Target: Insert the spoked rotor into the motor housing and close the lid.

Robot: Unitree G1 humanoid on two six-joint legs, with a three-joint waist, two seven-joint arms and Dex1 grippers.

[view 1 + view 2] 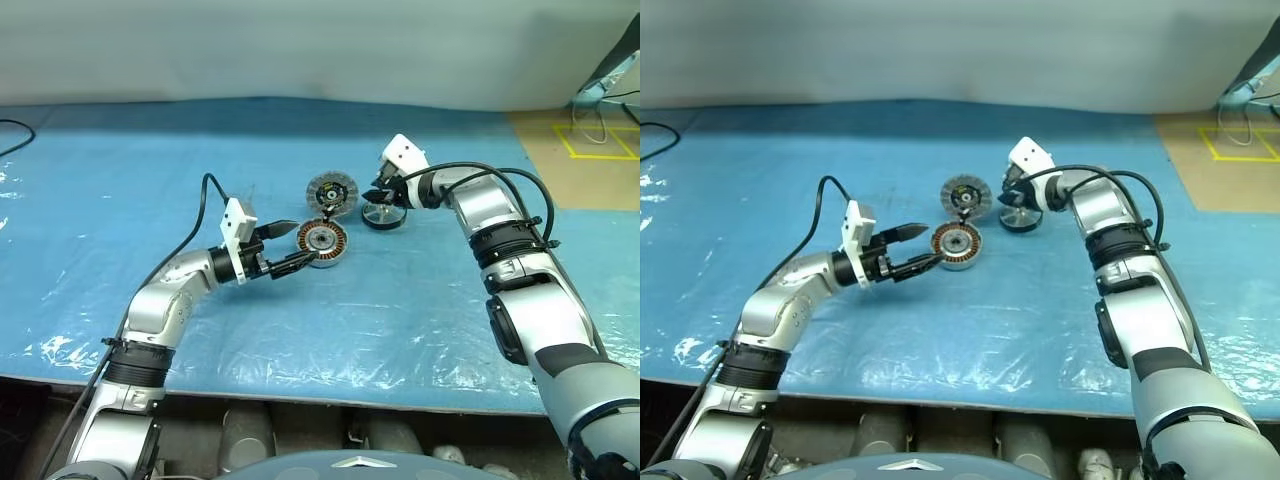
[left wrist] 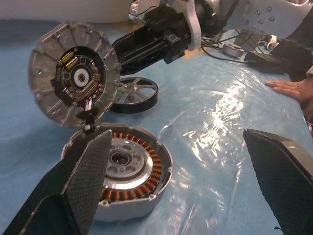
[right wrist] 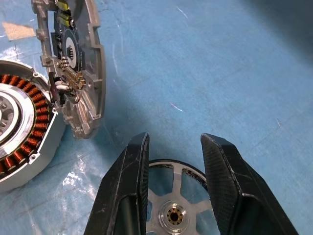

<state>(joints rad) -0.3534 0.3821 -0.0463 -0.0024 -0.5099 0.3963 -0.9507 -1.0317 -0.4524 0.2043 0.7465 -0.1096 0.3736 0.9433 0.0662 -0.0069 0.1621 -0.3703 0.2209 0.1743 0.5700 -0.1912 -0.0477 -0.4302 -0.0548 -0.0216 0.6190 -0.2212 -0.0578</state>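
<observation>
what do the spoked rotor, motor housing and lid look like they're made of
Spoked rotor: likely metal, with pale silvery spokes, a dark rim and a brass-coloured hub.
Motor housing: silver wall that looks like cast metal; the orange ring inside looks like copper wire windings.
Lid: dull grey ribbed metal, seemingly cast, with a dark circuit board at its centre.

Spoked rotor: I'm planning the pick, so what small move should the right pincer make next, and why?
Probably lower and close on the rim: the right pincer hangs open just above the spoked rotor, which lies flat on the blue sheet beside the motor housing.
</observation>
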